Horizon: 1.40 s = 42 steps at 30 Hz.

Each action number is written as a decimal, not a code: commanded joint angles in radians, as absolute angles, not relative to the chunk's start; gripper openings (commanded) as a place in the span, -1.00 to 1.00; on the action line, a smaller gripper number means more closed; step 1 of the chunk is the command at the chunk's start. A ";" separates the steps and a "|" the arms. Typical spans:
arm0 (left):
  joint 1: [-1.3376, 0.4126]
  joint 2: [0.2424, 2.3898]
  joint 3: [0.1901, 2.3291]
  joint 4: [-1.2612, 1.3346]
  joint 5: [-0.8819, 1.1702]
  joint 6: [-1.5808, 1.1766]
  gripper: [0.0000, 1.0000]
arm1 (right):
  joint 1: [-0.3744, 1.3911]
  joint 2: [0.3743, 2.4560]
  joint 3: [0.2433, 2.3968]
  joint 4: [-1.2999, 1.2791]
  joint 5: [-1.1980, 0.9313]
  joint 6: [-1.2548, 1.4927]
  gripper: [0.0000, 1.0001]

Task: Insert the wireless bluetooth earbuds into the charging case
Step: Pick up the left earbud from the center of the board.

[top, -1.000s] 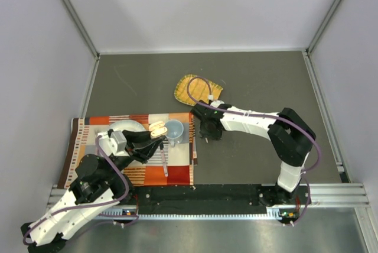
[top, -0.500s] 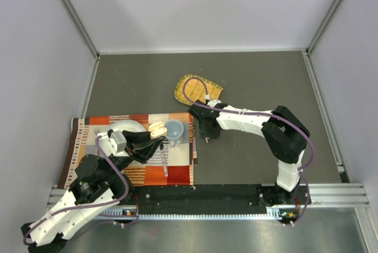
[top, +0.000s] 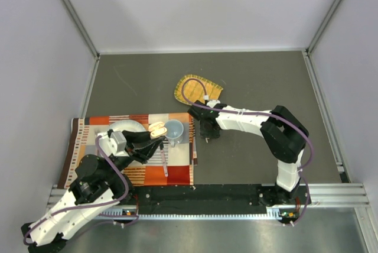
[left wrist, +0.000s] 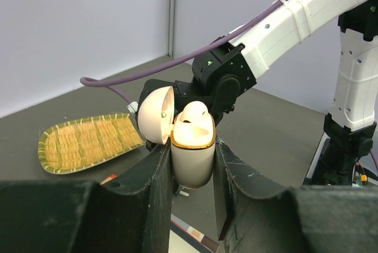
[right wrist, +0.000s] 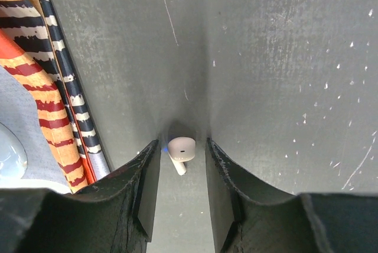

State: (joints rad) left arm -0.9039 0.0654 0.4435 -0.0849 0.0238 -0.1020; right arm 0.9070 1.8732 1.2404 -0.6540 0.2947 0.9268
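Observation:
My left gripper (left wrist: pixel 192 149) is shut on the white, gold-rimmed charging case (left wrist: pixel 192 161) and holds it upright above the cloth, also seen from above (top: pixel 157 129). Its lid (left wrist: pixel 156 114) hangs open to the left, and one white earbud (left wrist: pixel 195 111) sits in the case. My right gripper (right wrist: pixel 182 153) points down at the grey table, open. A second earbud (right wrist: pixel 181 149) lies between its fingers (right wrist: pixel 147 176) with a small gap on each side. In the top view the right gripper (top: pixel 207 135) is just right of the cloth's edge.
A striped orange cloth (top: pixel 136 164) covers the near left of the table. On it are a pale blue cup (top: pixel 174 129), a white bowl (top: pixel 125 127) and a pen (top: pixel 163 161). A woven yellow mat (top: pixel 198 89) lies behind the right gripper.
The right gripper has shifted slightly left toward the cloth edge and its jaws have narrowed around the earbud on the table. The left gripper and case have not moved.

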 commanded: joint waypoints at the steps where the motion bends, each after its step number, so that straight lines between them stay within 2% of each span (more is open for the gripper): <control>1: -0.904 0.075 0.443 -0.043 0.012 -0.106 -1.00 | 0.911 1.904 1.264 -0.643 0.321 0.917 -0.29; 4: -0.902 0.080 0.443 -0.041 0.015 -0.107 -1.00 | 0.910 1.910 1.261 -0.641 0.321 0.916 -0.33; 5: -0.903 0.083 0.442 -0.041 0.017 -0.109 -1.00 | 0.910 1.911 1.261 -0.638 0.318 0.914 -0.42; 16: -0.903 0.098 0.442 -0.028 0.017 -0.110 -1.00 | 0.908 1.916 1.255 -0.640 0.328 0.910 -0.47; 19: -0.903 0.104 0.443 -0.025 0.018 -0.110 -1.00 | 0.908 1.916 1.249 -0.640 0.327 0.917 -0.63; 24: -0.903 0.104 0.443 -0.023 0.017 -0.110 -1.00 | 0.907 1.917 1.244 -0.640 0.330 0.916 -0.65; 27: -0.903 0.106 0.445 -0.025 0.017 -0.113 -1.00 | 0.907 1.914 1.241 -0.638 0.328 0.911 -1.00; 35: -0.903 0.117 0.445 -0.014 0.017 -0.120 -1.00 | 0.907 1.856 1.215 -0.638 0.351 0.908 -1.00; 42: -0.902 0.135 0.448 -0.009 0.017 -0.132 -1.00 | 0.908 1.648 1.129 -0.578 0.408 0.894 -1.00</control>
